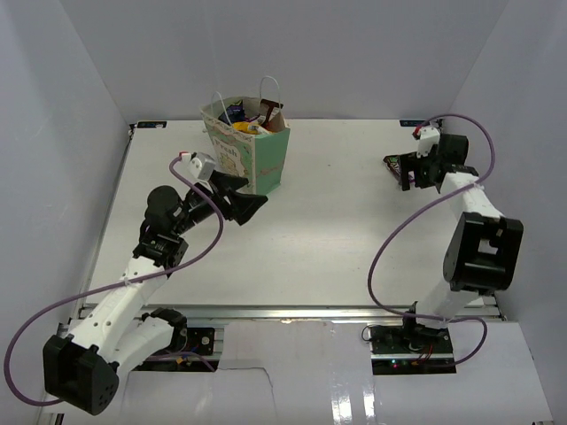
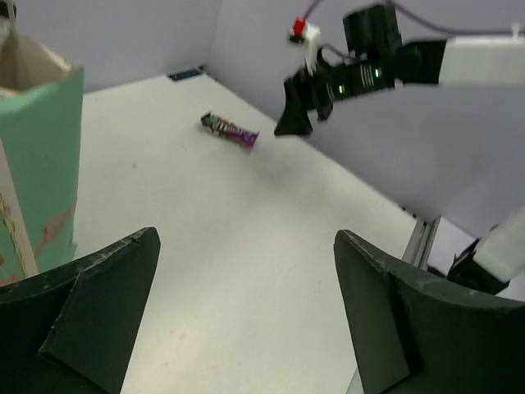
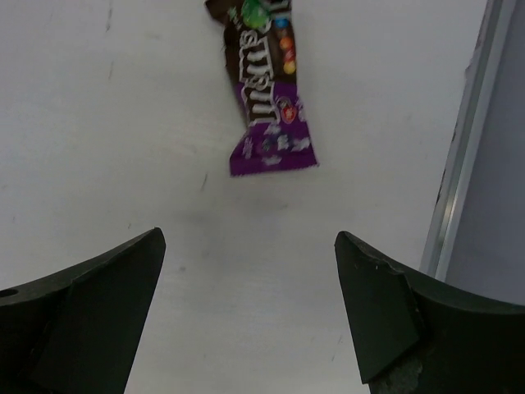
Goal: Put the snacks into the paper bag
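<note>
Near the far right edge of the counter (image 1: 337, 248), shiny dark purple bar (image 3: 267, 103), flat, brown at one end. Right gripper (image 3: 248, 240) just beside it, jaws spread wide, empty. Left gripper (image 2: 246, 240) by the paper bag (image 1: 252, 152), jaws likewise.

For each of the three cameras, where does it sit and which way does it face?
Top external: above and behind the robot, looking down on the table; left arm, right arm show.
Left wrist: on the left gripper, facing across to the right gripper; own open fingers show.
Right wrist: looking down at the purple candy packet; own open fingers show.
Shared: that packet appears in all three.
</note>
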{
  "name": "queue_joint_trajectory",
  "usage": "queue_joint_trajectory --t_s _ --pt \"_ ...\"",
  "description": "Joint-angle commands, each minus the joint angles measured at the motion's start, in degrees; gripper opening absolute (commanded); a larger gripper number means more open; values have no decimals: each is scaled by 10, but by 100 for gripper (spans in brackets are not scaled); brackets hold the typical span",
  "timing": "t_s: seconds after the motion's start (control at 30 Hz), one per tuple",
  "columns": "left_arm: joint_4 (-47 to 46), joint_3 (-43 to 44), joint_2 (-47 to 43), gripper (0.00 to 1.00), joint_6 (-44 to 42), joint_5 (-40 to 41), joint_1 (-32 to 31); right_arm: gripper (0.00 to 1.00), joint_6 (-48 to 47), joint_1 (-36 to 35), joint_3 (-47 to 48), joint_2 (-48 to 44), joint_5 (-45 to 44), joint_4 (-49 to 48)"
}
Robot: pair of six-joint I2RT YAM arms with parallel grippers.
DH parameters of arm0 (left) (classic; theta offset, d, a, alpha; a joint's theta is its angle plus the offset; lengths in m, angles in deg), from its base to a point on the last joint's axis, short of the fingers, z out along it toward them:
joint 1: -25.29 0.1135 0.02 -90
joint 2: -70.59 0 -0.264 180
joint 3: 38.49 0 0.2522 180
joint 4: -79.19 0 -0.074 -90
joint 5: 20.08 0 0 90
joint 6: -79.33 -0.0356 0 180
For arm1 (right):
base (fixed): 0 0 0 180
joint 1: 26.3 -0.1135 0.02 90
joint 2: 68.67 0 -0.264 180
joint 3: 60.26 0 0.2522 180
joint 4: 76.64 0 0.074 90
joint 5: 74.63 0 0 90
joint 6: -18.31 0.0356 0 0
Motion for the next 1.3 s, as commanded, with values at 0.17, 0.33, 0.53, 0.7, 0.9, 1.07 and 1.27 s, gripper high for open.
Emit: queue_joint_trajectory --t_s 0.17,0.33,0.53,0.7,0.9,1.07,1.27 --pt "57 -43 -62 98 -65 -21 -6 91 -36 -5 251 225 58 83" --pt "77 -35 -78 98 -79 -12 -6 93 -56 -25 398 319 33 143" --pt "105 -31 -99 98 -104 22 -5 98 -56 -30 454 392 -24 151" --pt "106 -32 -108 98 -106 25 -4 95 -67 -35 456 420 -34 157" --pt "107 -31 -109 98 -108 25 -3 75 -77 -37 457 437 -36 172" --pt "111 -31 -115 98 -113 32 -2 42 -81 -37 448 426 -24 179" --pt "106 -37 -144 98 -122 36 1 16 -102 -48 392 354 13 163"
